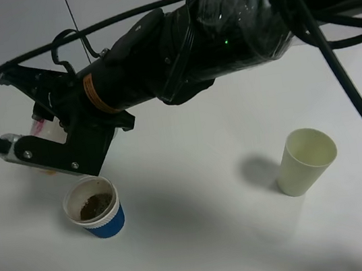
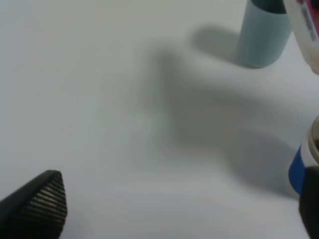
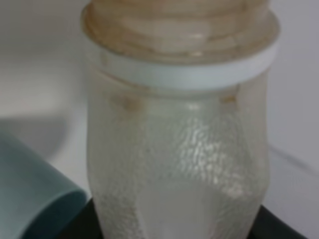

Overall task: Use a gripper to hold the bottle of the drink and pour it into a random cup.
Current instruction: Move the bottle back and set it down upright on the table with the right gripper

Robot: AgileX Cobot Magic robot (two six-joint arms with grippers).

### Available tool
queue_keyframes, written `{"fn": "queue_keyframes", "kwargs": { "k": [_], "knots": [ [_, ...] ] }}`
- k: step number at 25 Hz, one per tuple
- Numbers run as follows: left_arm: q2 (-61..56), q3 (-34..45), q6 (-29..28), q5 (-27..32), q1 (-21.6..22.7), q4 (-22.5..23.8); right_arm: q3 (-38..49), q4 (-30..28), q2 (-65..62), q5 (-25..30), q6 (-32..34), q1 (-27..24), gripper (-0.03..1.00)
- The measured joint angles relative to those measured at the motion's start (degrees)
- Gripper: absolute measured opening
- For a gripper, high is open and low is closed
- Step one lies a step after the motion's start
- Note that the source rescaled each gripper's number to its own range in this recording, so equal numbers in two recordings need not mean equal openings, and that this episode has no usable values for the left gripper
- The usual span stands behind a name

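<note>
While the flat white desk (image 1: 205, 254) fills every view, the black plastic-wrapped right arm (image 1: 219, 27) with black cables reaches across it from the right side to the left side of the high view. Its black two-fingered right gripper (image 1: 36, 116) is clamped on the small translucent plastic bottle (image 1: 49, 130) with a white-and-red label. The bottle is mostly hidden behind the gripper in the high view and is held off the desk, just above and behind the blue cup. The right wrist view shows its textured body, white neck ring and brown-stained wide neck up close.

A tall pale yellow-green paper cup (image 1: 305, 161) stands upright, well apart to the right. A teal tumbler (image 2: 261, 35) stands upright near the bottle; it is seen in the wrist views only. The short blue cup (image 1: 95, 208), with a white ribbed band and clear whitish rim, stands upright on the desk with brown inside.

Left gripper (image 2: 177, 209): its black textured fingertips (image 2: 45, 204) stand wide apart, holding nothing, low over the desk, with the blue cup beside one fingertip.
</note>
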Motion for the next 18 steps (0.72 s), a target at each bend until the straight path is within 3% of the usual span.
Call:
{"fn": "queue_keyframes", "kwargs": {
  "k": [7,13,18],
  "knots": [
    [0.0,0.0,0.0,0.0,0.0,0.0,0.0,7.3,0.0,0.0,23.3,-2.3,0.01],
    [0.0,0.0,0.0,0.0,0.0,0.0,0.0,15.8,-0.1,-0.6,38.5,-4.7,0.01],
    [0.0,0.0,0.0,0.0,0.0,0.0,0.0,18.6,-2.8,-2.3,49.0,-6.6,0.01]
  ]
}}
